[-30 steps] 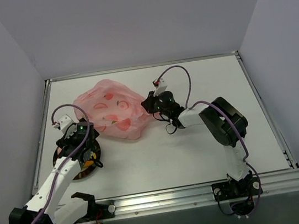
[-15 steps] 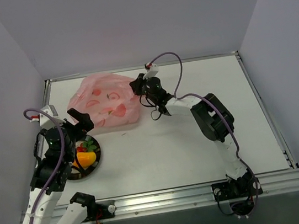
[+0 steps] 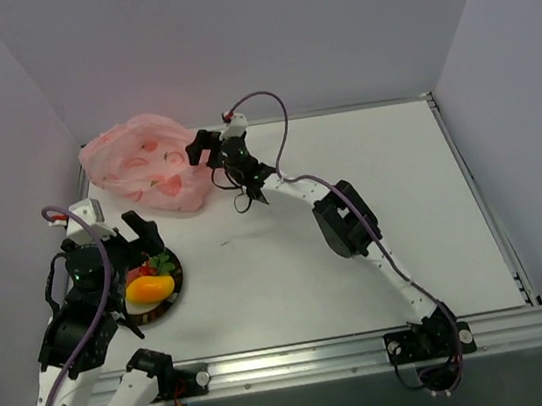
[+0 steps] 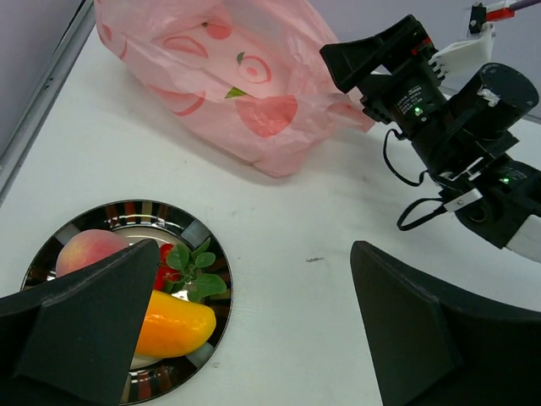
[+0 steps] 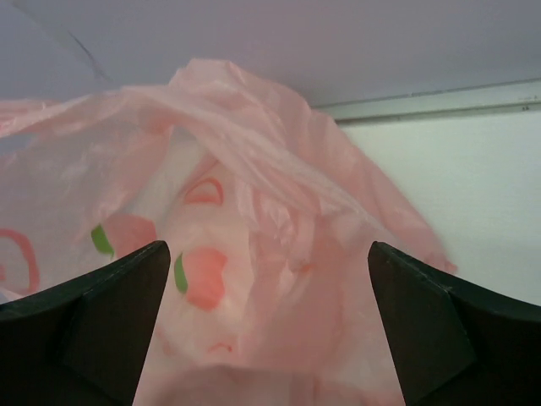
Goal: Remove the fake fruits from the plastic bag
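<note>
The pink plastic bag (image 3: 144, 163) with red fruit prints lies crumpled at the far left corner of the table. My right gripper (image 3: 203, 158) is at the bag's right end and stands open. In the right wrist view the bag (image 5: 254, 254) fills the space ahead of the spread fingers (image 5: 110, 313). The fake fruits lie on a dark round plate (image 4: 152, 211): a yellow-orange mango (image 4: 173, 326), a pinkish peach (image 4: 89, 249) and a red strawberry (image 4: 164, 253) with green leaves. My left gripper (image 3: 138, 277) hovers open above the plate, holding nothing.
The plate (image 3: 171, 300) sits near the table's left front. Grey walls enclose the table on three sides. A metal rail (image 3: 303, 360) runs along the near edge. The right arm (image 3: 339, 219) stretches diagonally across the middle of the table.
The right gripper has dragged the bag toward the far left corner and then opened. The left gripper has lifted back off the plate, uncovering the fruits.
</note>
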{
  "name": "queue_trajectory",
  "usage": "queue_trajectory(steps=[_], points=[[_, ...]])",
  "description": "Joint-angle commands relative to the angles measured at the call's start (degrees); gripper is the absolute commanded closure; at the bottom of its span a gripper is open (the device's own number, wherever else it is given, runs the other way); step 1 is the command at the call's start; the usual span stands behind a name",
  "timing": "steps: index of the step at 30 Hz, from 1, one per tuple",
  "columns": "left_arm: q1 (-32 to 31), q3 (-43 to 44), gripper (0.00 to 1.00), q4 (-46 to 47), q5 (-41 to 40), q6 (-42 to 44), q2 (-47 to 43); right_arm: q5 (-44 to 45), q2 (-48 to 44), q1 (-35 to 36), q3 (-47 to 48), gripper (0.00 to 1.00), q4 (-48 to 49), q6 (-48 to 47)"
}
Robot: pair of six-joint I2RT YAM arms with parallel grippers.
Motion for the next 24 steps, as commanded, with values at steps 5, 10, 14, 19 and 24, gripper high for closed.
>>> queue_trajectory(steps=[5, 10, 14, 19, 24], points=[[0.1, 2.9, 0.06, 0.5, 3.0, 2.5, 1.6, -10.1, -31.5, -2.7, -24.7, 0.0, 7.8, -4.4], [0.1, 6.2, 0.06, 1.4, 4.5, 3.0, 1.9, -9.5, -52.6, -2.2, -45.0, 0.0, 5.5, -10.8], [0.1, 5.5, 0.06, 2.0, 3.8, 2.7, 1.4, -5.1, -67.4, -2.7, -60.0, 0.0, -0.3, -12.5], [0.2, 2.9, 0.06, 0.6, 4.9, 3.8, -1.2, 3.8, -88.1, -3.6, -74.6, 0.0, -9.8, -12.2], [0.1, -1.5, 0.06, 0.9, 8.9, 2.1, -4.6, 9.6, -99.2, -3.9, -86.6, 0.0, -18.4, -9.3]])
